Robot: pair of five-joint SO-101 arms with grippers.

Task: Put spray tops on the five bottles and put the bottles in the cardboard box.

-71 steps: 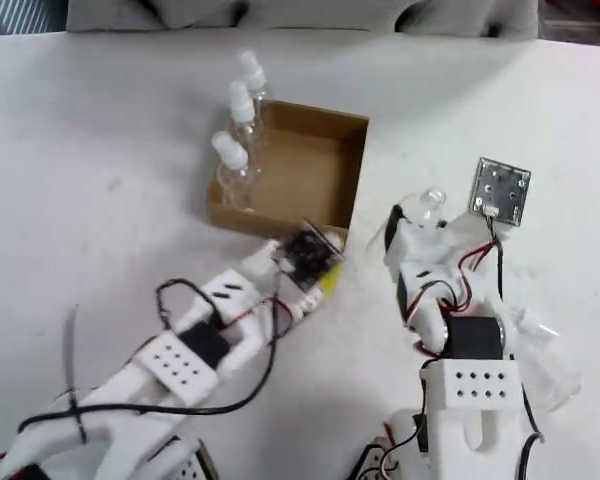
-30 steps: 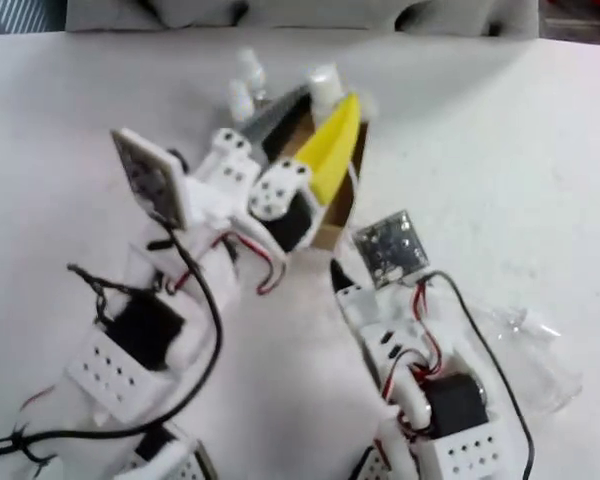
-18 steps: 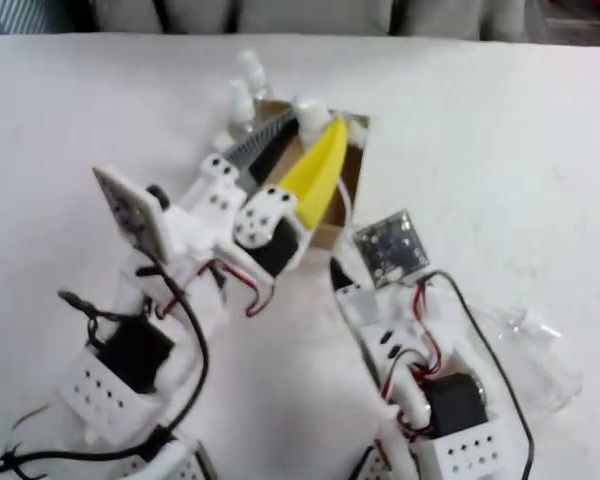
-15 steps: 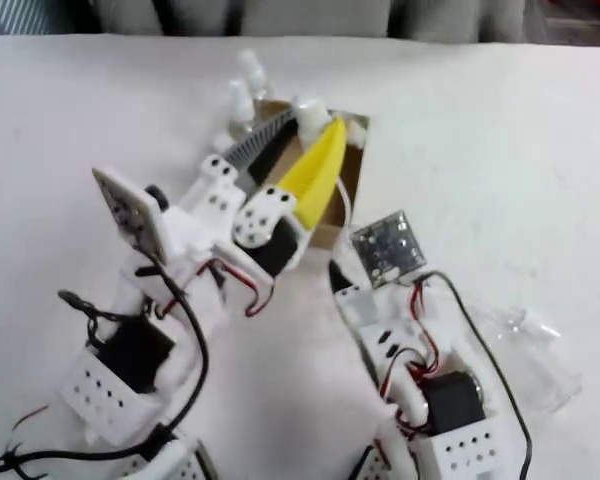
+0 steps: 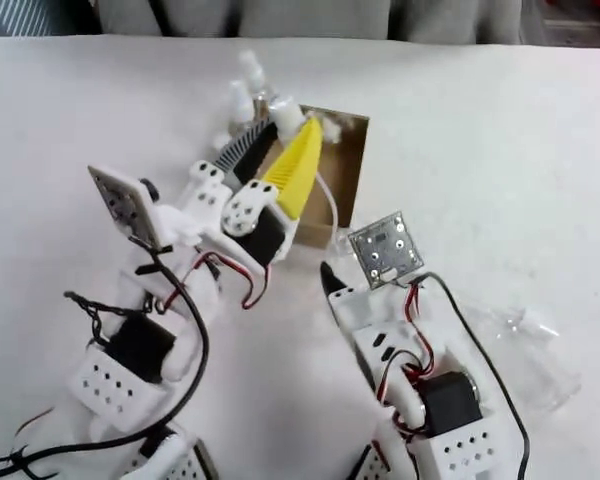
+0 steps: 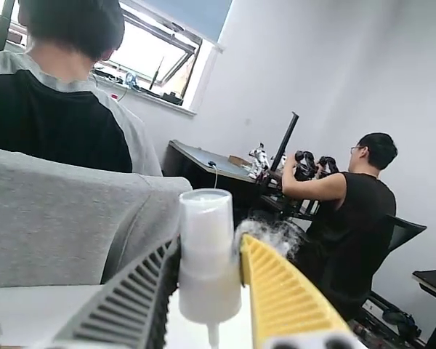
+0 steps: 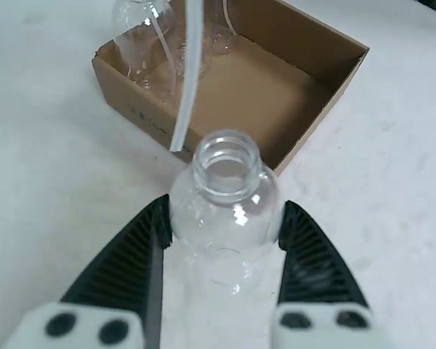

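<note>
My left gripper [image 5: 286,120] hangs over the cardboard box [image 5: 347,165], shut on a white spray top [image 5: 283,110] between its grey and yellow fingers. In the left wrist view the spray top [image 6: 206,251] stands upright in that gripper [image 6: 207,273]. Its thin tube [image 7: 183,87] hangs down, ending just beside the mouth of an open clear bottle [image 7: 225,207]. My right gripper [image 7: 225,222] is shut on this upright bottle in front of the box [image 7: 291,94]; from above, that gripper [image 5: 330,275] lies under its camera board.
Capped bottles [image 5: 242,97] stand in the box's far left part, their clear bodies [image 7: 142,36] against the box wall. Another clear bottle [image 5: 525,350] lies on its side at the table's right. White table stretches around the box.
The left arm lifted from the table in front of the box to above it with the spray top, then shifted slightly left. The right arm swung left from beside the box to in front of it.
</note>
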